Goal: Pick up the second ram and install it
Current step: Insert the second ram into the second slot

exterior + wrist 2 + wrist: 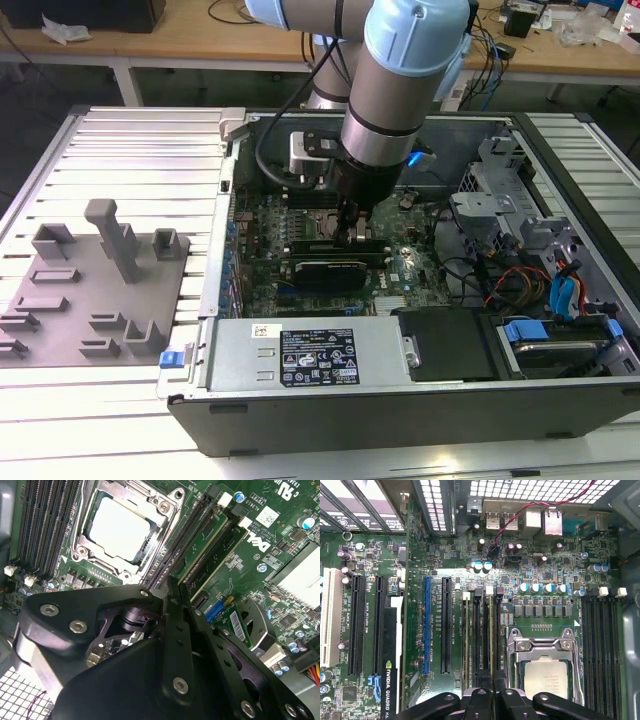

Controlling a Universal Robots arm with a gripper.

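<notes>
While my arm reaches down into the open computer case [560,400], I find the gripper [358,232] low over the motherboard [550,565], just beside the processor socket [120,527]. Its fingers [172,600] are pressed together on the top edge of the second ram [496,635], which stands upright in a memory slot next to the socket (seating depth I cannot tell). Another green stick [212,537] sits in a neighbouring slot. A grey fixture tray [100,290] lies on the exterior view's left.

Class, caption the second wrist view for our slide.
Gripper lowered over the memory slots beside the processor socket.
</notes>
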